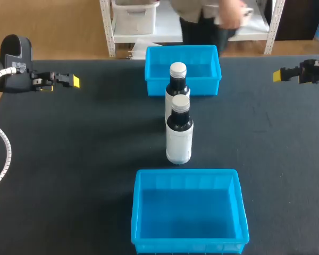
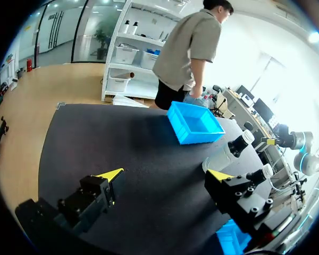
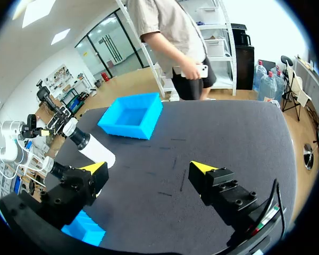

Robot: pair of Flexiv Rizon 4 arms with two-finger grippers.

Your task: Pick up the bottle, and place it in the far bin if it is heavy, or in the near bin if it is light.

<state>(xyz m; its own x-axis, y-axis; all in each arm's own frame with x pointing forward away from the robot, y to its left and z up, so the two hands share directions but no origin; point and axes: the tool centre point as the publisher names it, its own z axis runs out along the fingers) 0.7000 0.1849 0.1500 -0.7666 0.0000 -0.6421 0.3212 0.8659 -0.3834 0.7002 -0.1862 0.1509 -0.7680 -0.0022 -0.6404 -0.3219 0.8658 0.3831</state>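
Though black desk [image 1: 69, 159] spans whole view, task things keep to its centre line. Near bin [image 1: 189, 245] and far bin [image 1: 204, 87], both bright blue, open-topped. Between them two upright bottles, white body, dark neck, white cap: front bottle [image 1: 179, 141] midway, rear bottle [image 1: 177, 79] just before far bin. Left hand [image 1: 74, 81] spread, holding nothing; right hand [image 1: 277, 75] likewise, both well apart from bottles.
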